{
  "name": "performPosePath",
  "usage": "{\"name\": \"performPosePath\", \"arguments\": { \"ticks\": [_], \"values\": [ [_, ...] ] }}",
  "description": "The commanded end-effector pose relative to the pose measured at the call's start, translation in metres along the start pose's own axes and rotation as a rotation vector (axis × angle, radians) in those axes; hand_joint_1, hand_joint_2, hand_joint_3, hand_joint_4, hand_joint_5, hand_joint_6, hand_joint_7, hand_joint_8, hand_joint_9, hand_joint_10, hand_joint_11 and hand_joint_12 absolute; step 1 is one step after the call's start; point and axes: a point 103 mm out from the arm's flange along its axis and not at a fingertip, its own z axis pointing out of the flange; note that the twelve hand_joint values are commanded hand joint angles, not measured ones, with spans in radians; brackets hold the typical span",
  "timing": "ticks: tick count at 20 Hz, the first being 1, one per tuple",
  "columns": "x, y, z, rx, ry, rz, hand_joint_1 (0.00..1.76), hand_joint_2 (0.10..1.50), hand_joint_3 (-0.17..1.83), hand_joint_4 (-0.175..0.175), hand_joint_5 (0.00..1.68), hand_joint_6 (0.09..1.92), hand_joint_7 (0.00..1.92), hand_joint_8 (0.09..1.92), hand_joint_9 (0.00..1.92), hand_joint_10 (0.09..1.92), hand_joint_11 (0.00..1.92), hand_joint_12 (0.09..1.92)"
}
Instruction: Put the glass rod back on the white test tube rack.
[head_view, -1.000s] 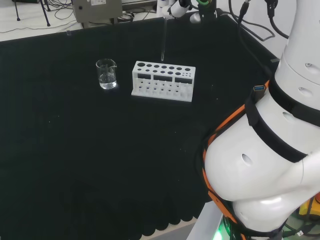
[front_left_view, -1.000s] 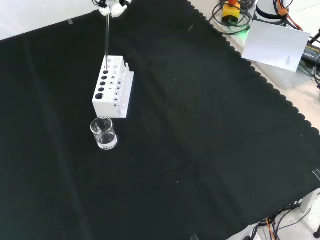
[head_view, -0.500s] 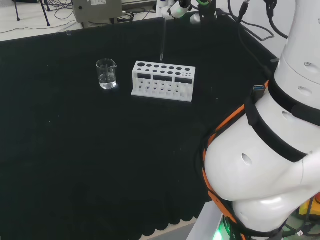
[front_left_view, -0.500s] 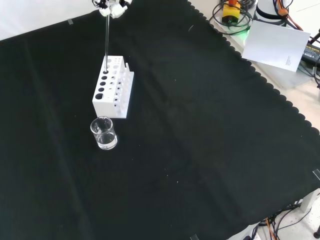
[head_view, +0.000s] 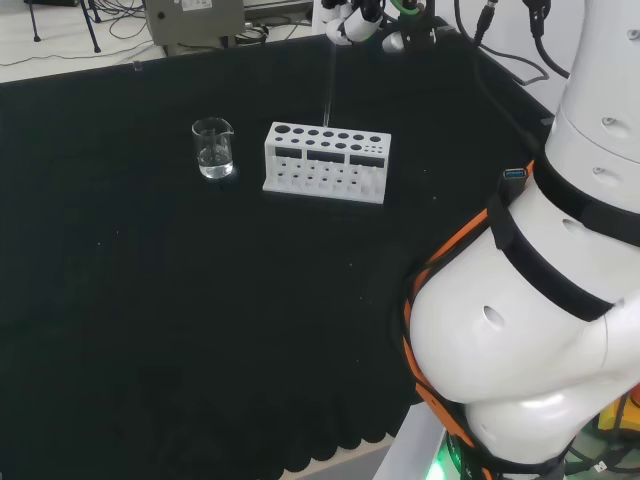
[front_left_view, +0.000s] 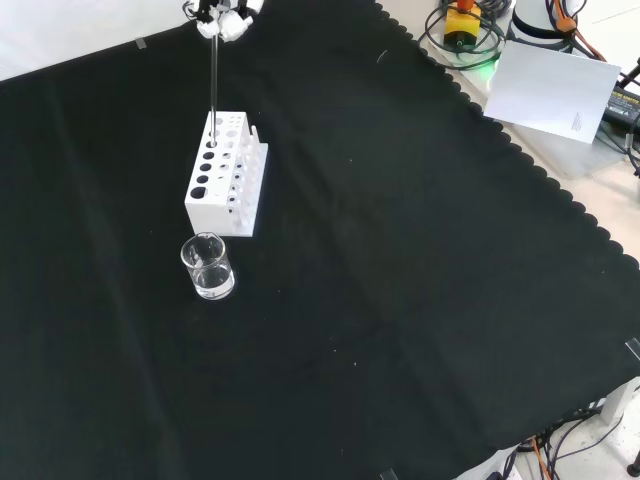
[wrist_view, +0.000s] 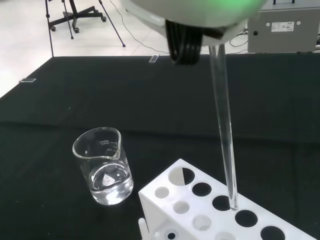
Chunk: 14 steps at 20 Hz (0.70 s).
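At upper left of the front view: black and white hand (front_left_view: 222, 14) pinching a thin clear glass rod (front_left_view: 213, 85) upright. Rod tip poised just at a hole of the white plastic test tube rack (wrist_view: 220, 215), beside a small clear glass beaker (wrist_view: 104, 167). Left to do, by the look of it: lowering into the hole and letting go.

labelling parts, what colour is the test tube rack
White, test tube rack with dark round holes; front view shows it best.

A white rack (head_view: 327, 161) stands in the upper middle of the frame, a small glass beaker (head_view: 213, 148) just to its left. At the top edge, the hand (head_view: 352, 20) pinches a thin glass rod (head_view: 327, 85) hanging upright over the rack's far row. Black cloth (head_view: 180, 300) covers the bench.
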Motion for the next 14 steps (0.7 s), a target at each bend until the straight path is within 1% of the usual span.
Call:
{"name": "performPosePath", "arguments": {
  "ticks": [1,3,14],
  "values": [
    [-0.0134,0.0088,0.0034,0.007,0.022,0.002,1.31,0.66,0.74,-0.175,1.18,0.58,1.21,1.11,1.72,0.87,1.71,0.89],
    [-0.0139,0.0086,0.0049,-0.005,0.012,0.003,1.31,0.66,0.74,-0.175,1.18,0.58,1.21,1.11,1.72,0.87,1.71,0.89],
    [-0.0166,0.0097,0.0107,0.006,0.025,0.011,1.31,0.66,0.74,-0.175,1.18,0.58,1.21,1.11,1.72,0.87,1.71,0.89]
  ]
}}
